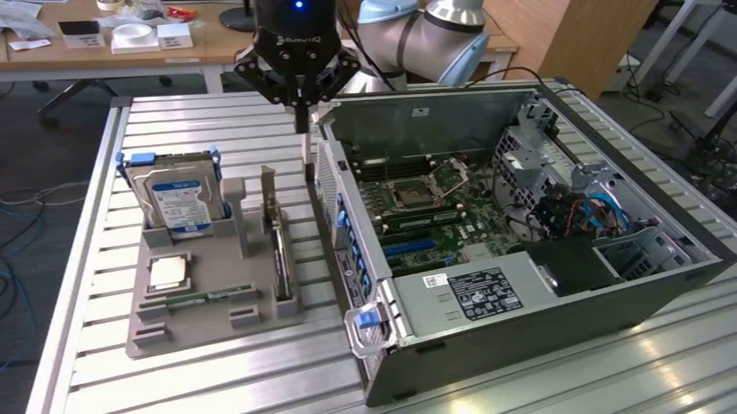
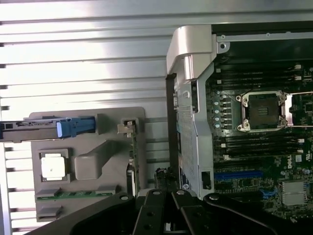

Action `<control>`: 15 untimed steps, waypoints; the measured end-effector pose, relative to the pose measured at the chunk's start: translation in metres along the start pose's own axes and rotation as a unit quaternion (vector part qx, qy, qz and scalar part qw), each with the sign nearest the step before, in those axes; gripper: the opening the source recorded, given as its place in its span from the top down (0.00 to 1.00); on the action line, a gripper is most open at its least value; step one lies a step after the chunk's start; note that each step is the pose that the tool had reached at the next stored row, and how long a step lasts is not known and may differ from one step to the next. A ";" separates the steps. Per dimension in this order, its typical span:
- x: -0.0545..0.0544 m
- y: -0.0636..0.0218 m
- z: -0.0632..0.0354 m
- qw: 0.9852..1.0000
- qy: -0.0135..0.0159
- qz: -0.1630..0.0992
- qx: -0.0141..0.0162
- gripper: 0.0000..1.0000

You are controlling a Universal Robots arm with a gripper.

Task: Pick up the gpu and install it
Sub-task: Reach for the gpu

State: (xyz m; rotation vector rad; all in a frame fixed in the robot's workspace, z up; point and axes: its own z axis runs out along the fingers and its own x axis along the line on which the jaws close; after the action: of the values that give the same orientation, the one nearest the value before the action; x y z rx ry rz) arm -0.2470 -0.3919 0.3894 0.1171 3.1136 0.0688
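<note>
The gpu (image 1: 279, 254) is a thin dark card standing on edge in a slot of the grey tray (image 1: 190, 328). Its narrow silver bracket stands upright at the end farther back in the exterior view. Its long axis runs parallel to the open computer case (image 1: 519, 345) just beside it. A hard drive (image 1: 179, 207) stands on its other side. The jaws hang pinched shut and empty above the slatted worktop (image 1: 185, 129), beyond the bracket end.

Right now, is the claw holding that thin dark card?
No: the gpu stands on edge in the grey holder, while the shut claw hangs above and apart from it.
</note>
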 end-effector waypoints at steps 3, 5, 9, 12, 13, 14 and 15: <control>0.008 -0.0002 0.0000 1.000 0.000 0.000 0.000 0.89; 0.012 -0.0004 0.0000 1.000 0.000 0.000 0.000 0.89; 0.019 -0.0009 -0.0001 1.000 0.000 0.000 0.000 0.89; 0.025 -0.0013 -0.0001 1.000 0.000 0.000 0.000 0.89; 0.027 -0.0014 -0.0001 1.000 0.000 0.000 0.000 0.89; 0.029 -0.0016 -0.0001 1.000 0.000 0.000 0.000 0.89; 0.030 -0.0017 -0.0002 1.000 0.000 0.000 0.000 0.89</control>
State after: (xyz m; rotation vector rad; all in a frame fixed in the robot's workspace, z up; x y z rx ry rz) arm -0.2774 -0.3913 0.3888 0.1183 3.1135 0.0688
